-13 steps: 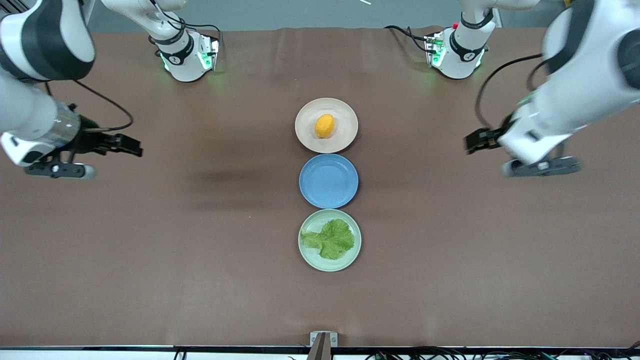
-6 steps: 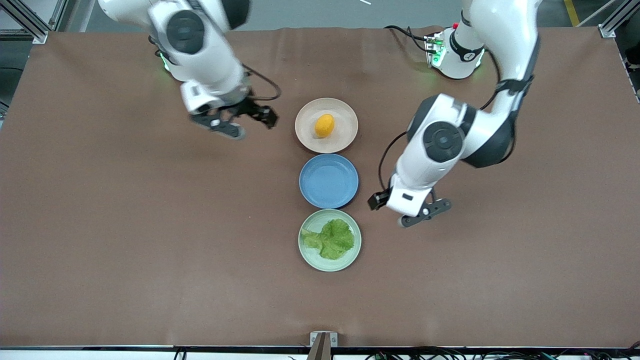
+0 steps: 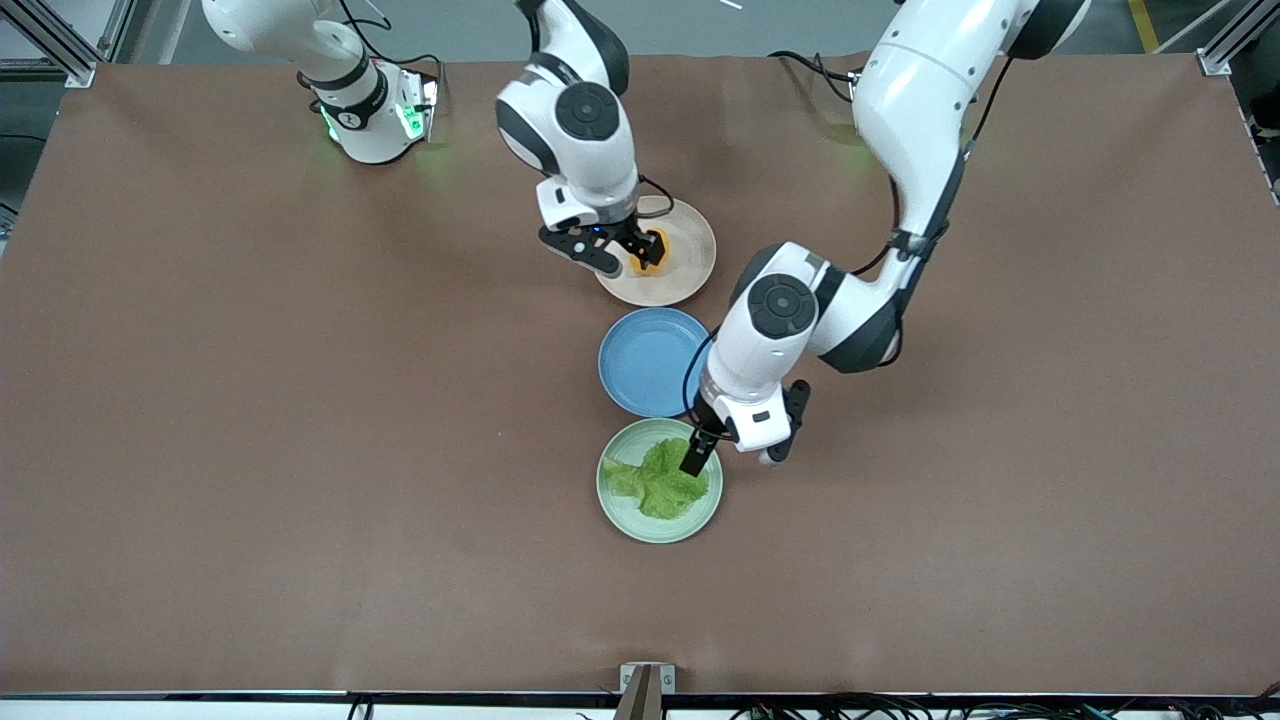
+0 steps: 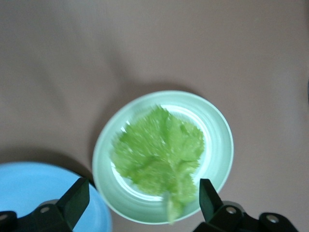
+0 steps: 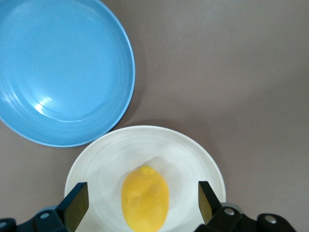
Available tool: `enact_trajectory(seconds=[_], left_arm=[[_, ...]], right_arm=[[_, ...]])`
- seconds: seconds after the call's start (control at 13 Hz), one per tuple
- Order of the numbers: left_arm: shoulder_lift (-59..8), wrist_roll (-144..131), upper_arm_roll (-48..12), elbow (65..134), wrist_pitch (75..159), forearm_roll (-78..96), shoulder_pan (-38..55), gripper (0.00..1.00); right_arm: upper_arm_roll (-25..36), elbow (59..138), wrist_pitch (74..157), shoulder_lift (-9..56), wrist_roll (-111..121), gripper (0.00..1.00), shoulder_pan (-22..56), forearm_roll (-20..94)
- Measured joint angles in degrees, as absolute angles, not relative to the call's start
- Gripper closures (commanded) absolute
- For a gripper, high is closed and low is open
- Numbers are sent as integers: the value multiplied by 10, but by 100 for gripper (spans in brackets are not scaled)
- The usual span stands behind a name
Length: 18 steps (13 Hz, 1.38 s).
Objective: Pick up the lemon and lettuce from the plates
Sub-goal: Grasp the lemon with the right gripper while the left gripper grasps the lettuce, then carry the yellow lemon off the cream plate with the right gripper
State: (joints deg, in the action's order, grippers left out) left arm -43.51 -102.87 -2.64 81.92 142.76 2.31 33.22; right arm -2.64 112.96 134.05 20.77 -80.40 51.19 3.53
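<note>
The lemon (image 3: 656,250) lies on the beige plate (image 3: 692,262), the plate nearest the robots' bases. My right gripper (image 3: 640,252) is low over it and open. In the right wrist view the gripper (image 5: 142,199) has a finger on each side of the lemon (image 5: 145,198), both clear of it, over the plate (image 5: 193,157). The lettuce (image 3: 655,482) lies on the mint green plate (image 3: 640,528), nearest the front camera. My left gripper (image 3: 705,455) is open over that plate's edge. In the left wrist view the gripper (image 4: 143,195) is above the lettuce (image 4: 159,150) and plate (image 4: 219,145).
A blue plate (image 3: 645,365) with nothing on it sits between the two other plates, close to both. It also shows in the left wrist view (image 4: 34,193) and the right wrist view (image 5: 63,67). Brown table cloth lies all around the plates.
Both arms have swung in from the table's ends to the row of plates and come down, the right gripper over the lemon, the left gripper over the lettuce plate.
</note>
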Motion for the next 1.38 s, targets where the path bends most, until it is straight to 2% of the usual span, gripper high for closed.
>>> enact_trajectory(seconds=[0.38,0.85,0.92,1.0,1.08,1.23,1.31,1.38], left_arm=[[-501,-1168,9,807,1553,23,380,0],[-533,-1202,26,789,1575,23,397,0],[-534,-1202,26,786,1575,23,397,0],[-534,-1202,26,785,1575,23,397,0],[-535,-1202,26,785,1575,23,398,0],[-540,-1202,26,784,1575,23,401,1],[-542,-1202,26,784,1575,23,403,3],[-544,-1202,26,784,1575,23,405,11]], right_arm=[[-24,1128,1415,268,-848,0,551,20],[-22,1128,1420,283,-860,0,573,10],[-22,1128,1420,286,-861,3,577,10],[-22,1128,1420,289,-863,10,580,10],[-22,1128,1420,291,-866,25,583,10],[-22,1128,1420,292,-867,79,584,8],[-21,1128,1420,292,-868,97,584,7],[-19,1126,1417,292,-869,99,584,7]])
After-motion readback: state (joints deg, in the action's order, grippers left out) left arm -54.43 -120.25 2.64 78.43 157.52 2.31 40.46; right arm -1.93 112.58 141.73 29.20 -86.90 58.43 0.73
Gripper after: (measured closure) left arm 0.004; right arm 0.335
